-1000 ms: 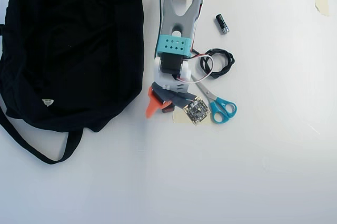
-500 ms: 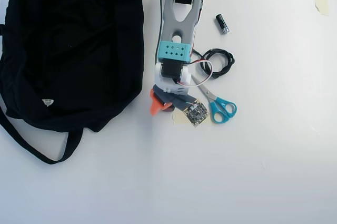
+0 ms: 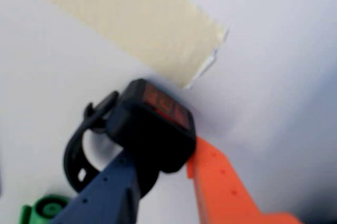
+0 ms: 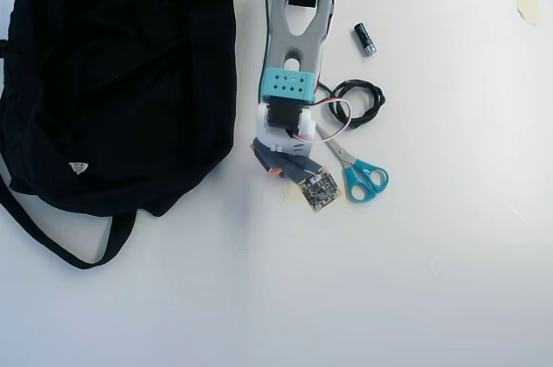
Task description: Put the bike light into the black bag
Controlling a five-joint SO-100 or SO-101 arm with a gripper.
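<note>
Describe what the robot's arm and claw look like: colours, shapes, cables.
In the wrist view the claw has one dark blue finger and one orange finger, both dotted with small holes. Overhead, the arm is a grey link with a slot, a teal perforated block, a white bracket, black motors and thin looping wires.

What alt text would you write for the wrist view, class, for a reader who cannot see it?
The end effector, one blue finger and one orange, grips the black bike light just above a white table. A strip of beige tape lies behind it.
</note>
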